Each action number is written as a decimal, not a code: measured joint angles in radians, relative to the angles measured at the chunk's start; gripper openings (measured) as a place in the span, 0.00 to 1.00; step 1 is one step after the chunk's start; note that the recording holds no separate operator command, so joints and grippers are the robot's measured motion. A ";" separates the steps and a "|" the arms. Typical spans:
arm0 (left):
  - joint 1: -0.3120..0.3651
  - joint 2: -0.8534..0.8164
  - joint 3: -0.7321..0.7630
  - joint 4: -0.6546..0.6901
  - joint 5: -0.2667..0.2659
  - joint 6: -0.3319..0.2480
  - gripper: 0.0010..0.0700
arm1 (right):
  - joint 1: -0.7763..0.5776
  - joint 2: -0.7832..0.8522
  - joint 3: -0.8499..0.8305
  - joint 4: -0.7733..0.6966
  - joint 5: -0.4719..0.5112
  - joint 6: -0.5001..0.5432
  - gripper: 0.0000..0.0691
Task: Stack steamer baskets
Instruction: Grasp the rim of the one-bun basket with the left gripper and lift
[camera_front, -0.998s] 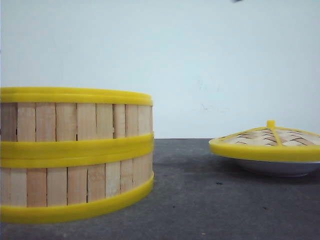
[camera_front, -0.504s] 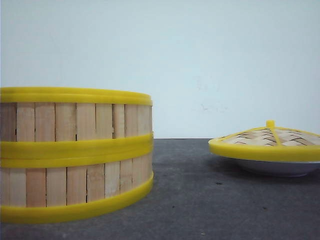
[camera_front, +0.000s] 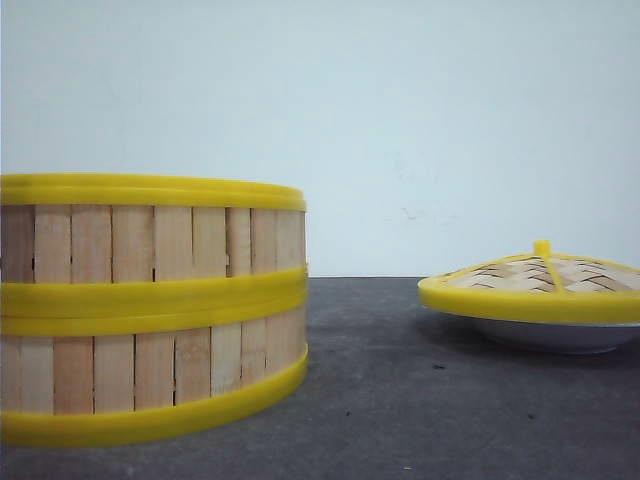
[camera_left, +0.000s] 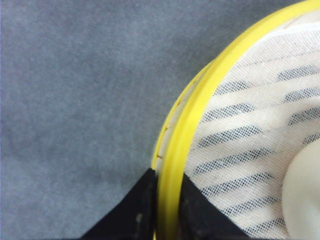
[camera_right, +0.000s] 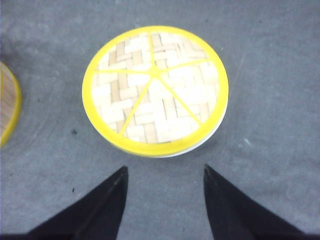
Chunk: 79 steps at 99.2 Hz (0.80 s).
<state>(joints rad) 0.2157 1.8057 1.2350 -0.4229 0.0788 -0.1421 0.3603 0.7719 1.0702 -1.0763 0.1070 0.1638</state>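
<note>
Standing stacked, two slatted steamer baskets show glossy yellow rings.

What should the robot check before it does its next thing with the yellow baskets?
1. Two steamer baskets stacked on the table: ok, the upper one sits level on the lower.
2. Left gripper on a basket's yellow rim: ok, one finger outside the wall, one inside; whether it pinches tight, cannot tell.
3. Right gripper free: ok, open, holding nothing, above the table near the woven lid.
4. Lid out of the way: ok, it rests on the white plate, apart from the stack.
5. Third basket's place: cannot tell.
</note>
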 joint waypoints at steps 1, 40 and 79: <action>0.000 0.000 0.000 0.001 0.000 0.000 0.03 | 0.000 0.000 0.000 -0.001 0.000 0.000 0.42; 0.014 0.008 0.163 -0.125 0.060 0.028 0.03 | 0.000 0.000 0.000 -0.042 -0.001 0.010 0.42; 0.016 0.008 0.481 -0.374 0.153 0.062 0.03 | 0.000 -0.001 0.000 -0.041 -0.001 0.010 0.42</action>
<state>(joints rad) 0.2317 1.8133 1.7157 -0.7971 0.2321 -0.0803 0.3603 0.7708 1.0702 -1.1172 0.1059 0.1738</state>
